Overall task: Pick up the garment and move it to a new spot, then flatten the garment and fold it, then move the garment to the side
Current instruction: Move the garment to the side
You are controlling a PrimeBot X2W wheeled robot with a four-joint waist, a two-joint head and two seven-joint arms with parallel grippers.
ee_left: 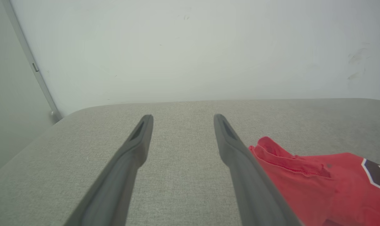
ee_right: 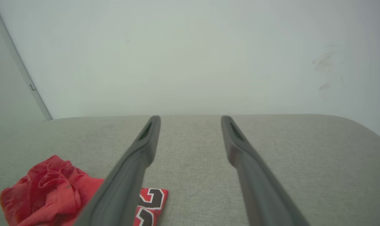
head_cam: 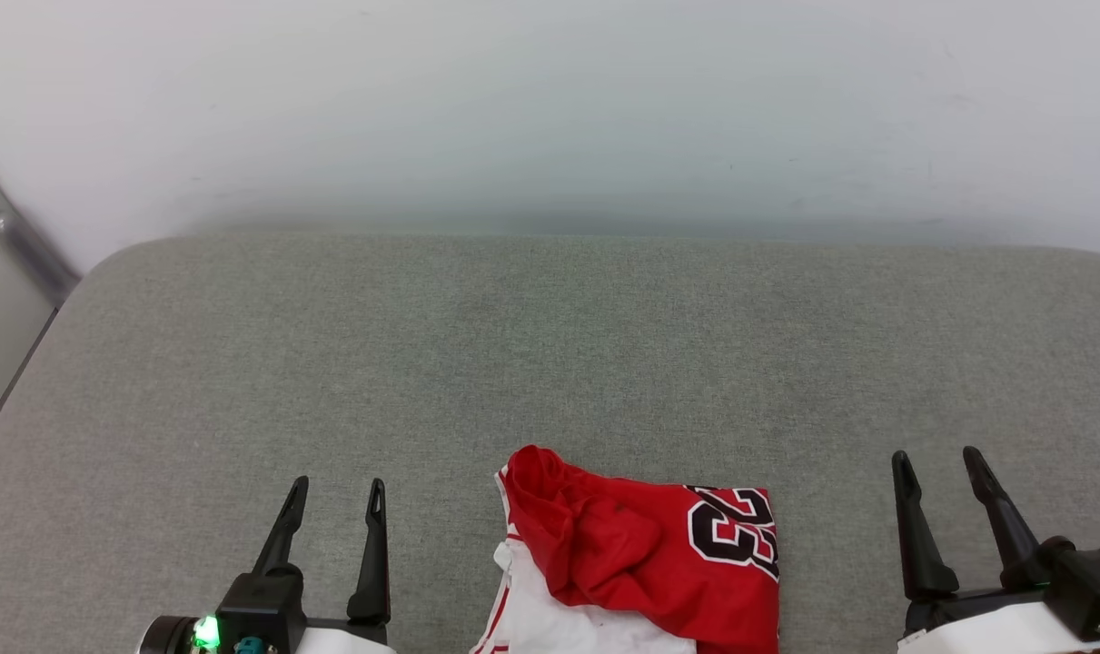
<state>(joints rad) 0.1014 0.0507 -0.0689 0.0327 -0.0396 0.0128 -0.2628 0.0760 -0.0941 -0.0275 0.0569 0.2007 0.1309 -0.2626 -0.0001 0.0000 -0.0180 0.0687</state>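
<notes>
The garment (head_cam: pixel 640 563), a red jersey with black white-outlined numbers and a white sleeve showing at its near side, lies crumpled at the near middle of the grey padded surface (head_cam: pixel 550 363). My left gripper (head_cam: pixel 336 490) stands open to its left, apart from it, with nothing between its fingers. My right gripper (head_cam: pixel 938 461) stands open to its right, also apart and empty. In the left wrist view the garment (ee_left: pixel 321 182) lies right of that open gripper (ee_left: pixel 182 117). The right wrist view has the garment (ee_right: pixel 51 188) at the lower left of the open gripper (ee_right: pixel 190 119).
A pale wall (head_cam: pixel 550 109) rises just behind the far edge of the surface. A metal strip (head_cam: pixel 23 241) runs down the wall's left corner, where the surface's rounded left edge falls away. Bare fabric stretches ahead of both grippers.
</notes>
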